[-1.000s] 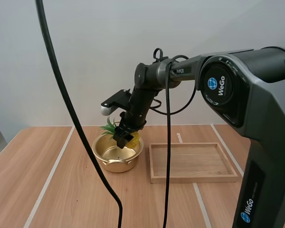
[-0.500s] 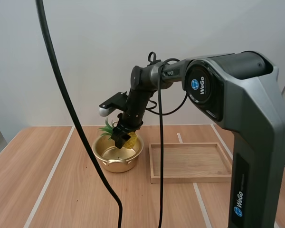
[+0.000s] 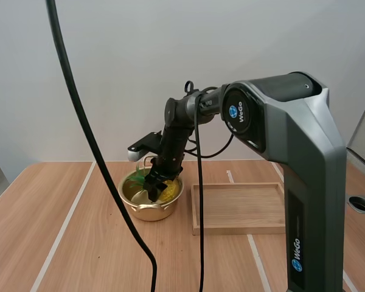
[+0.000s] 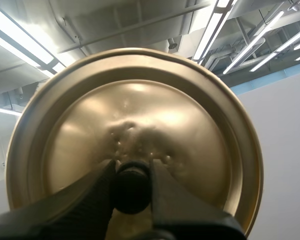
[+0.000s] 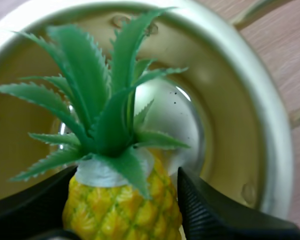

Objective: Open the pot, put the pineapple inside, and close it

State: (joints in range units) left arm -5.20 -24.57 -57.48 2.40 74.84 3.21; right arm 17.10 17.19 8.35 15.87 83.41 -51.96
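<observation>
The gold pot stands uncovered on the wooden table, left of the tray. My right gripper reaches down into it, shut on the yellow pineapple, whose green leaves point towards the pot's left rim. In the right wrist view the pineapple sits pinched in my right gripper, with the crown over the pot's shiny floor and the rim around it. My left gripper is shut on the black knob of the gold lid, held up off the table.
A shallow wooden tray lies just right of the pot, nothing in it. White lines run across the table. Bare wood stretches to the left and front of the pot.
My right gripper has moved down and slightly left with the pineapple, from above the pot's rim to inside the pot. The pot and tray have stayed put.
</observation>
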